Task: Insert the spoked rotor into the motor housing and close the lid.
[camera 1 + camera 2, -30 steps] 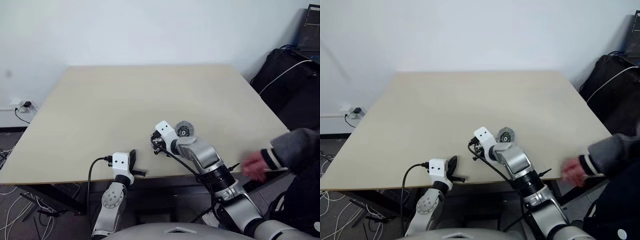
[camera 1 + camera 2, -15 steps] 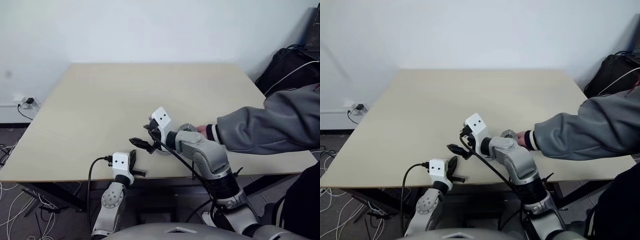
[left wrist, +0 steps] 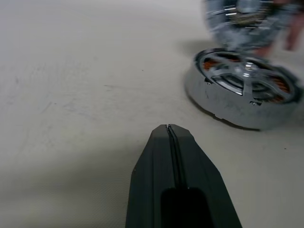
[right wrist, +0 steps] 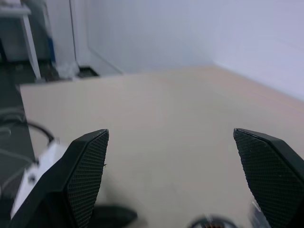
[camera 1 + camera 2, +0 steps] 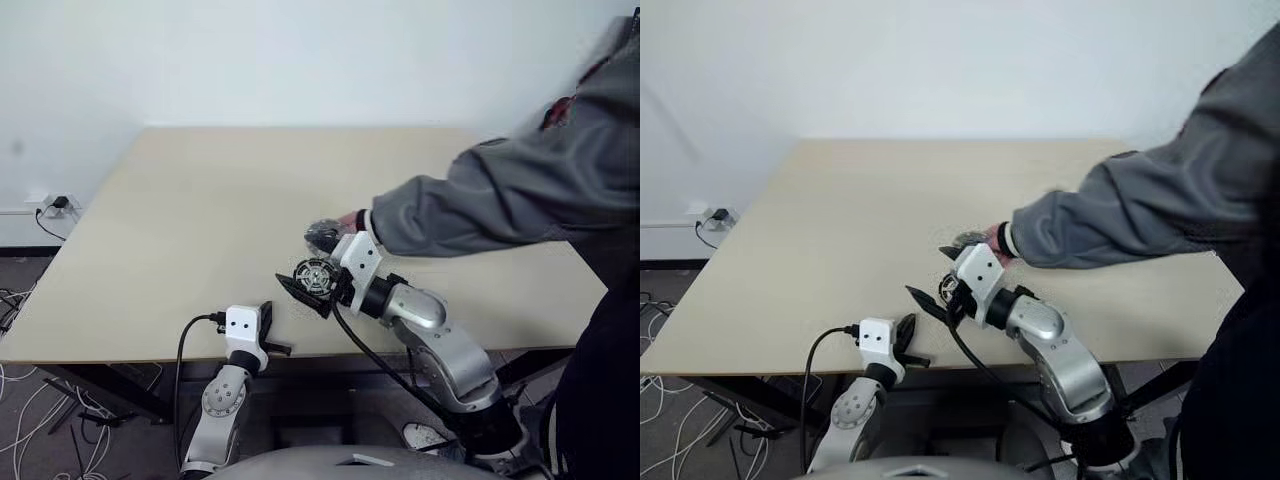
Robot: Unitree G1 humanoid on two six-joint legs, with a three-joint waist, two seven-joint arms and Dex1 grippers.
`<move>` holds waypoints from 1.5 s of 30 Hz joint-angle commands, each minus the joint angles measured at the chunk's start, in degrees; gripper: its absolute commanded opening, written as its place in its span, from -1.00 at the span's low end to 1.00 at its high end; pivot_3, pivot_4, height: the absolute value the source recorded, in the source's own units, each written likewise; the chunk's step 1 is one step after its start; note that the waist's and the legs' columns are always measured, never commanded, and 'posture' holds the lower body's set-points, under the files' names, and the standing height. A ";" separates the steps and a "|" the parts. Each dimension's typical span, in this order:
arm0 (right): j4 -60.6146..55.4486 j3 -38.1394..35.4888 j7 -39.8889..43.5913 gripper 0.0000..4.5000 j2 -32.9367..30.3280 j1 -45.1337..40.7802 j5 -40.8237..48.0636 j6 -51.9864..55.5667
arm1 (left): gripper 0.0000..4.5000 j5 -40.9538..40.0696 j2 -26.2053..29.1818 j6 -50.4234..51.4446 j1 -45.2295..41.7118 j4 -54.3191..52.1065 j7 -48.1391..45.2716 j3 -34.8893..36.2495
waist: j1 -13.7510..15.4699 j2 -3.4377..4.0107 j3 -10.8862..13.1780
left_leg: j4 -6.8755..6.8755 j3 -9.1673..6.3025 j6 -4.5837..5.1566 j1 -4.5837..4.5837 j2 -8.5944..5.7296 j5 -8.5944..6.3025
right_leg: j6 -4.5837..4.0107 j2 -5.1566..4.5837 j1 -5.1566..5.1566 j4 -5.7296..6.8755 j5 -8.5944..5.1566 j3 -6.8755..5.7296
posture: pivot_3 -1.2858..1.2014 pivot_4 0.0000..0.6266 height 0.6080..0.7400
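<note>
The spoked rotor [image 3: 244, 83] rests on the table [image 5: 200, 200], a silver wheel with the copper windings of the motor housing [image 3: 281, 86] showing through its spokes. Just past it a person's hand [image 5: 347, 221] holds a blurred silvery disc, the lid [image 3: 244, 19], above the table. My right gripper [image 5: 932, 277] hangs open above the table beside the rotor [image 5: 316, 275], pointing left with nothing between its fingers [image 4: 88, 166]. My left gripper [image 3: 168, 128] stays shut and empty near the front edge, pointing at the rotor from a short way off.
The person's grey sleeve [image 5: 500, 205] stretches in from the right, crossing over the table behind my right arm. The table's front edge [image 5: 150, 350] runs close under my left gripper [image 5: 265, 315]. A wall socket and cables [image 5: 45, 210] sit at the far left.
My right gripper opened, let go of the rotor, rose off the table and swung left. The person's arm reached in from the right to the parts. My left gripper kept still.
</note>
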 commanded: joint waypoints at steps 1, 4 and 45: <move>-2.58 -0.60 0.53 0.99 -2.08 0.01 -0.19 -0.44 | -1.00 -0.05 0.16 -0.23 -0.75 -1.81 -0.66 -0.67 | 0.07 -0.01 0.00 | 0.00 0.00 0.00 0.00 0.01 0.00 | -0.01 0.00 0.00 0.00 0.00 0.00 | 0.03 -1.00 1.00; -2.56 -0.54 0.10 0.99 -3.21 0.15 -0.34 -0.31 | -1.00 0.07 0.12 -0.07 -0.91 -1.77 -0.91 -0.74 | 0.12 -0.01 0.00 | 0.00 -0.01 0.00 0.00 0.01 0.00 | -0.03 0.00 -0.01 0.00 -0.01 0.00 | 0.03 -1.00 1.00; 36.69 21.31 24.11 0.99 -11.28 -28.27 -23.38 -7.92 | -1.00 0.21 -0.49 -0.86 -0.44 -1.90 1.15 -0.60 | 0.65 -0.01 -0.01 | 0.12 -0.04 0.00 0.01 -0.03 0.01 | -0.04 0.00 0.07 0.03 0.02 -0.03 | 0.03 -1.00 1.00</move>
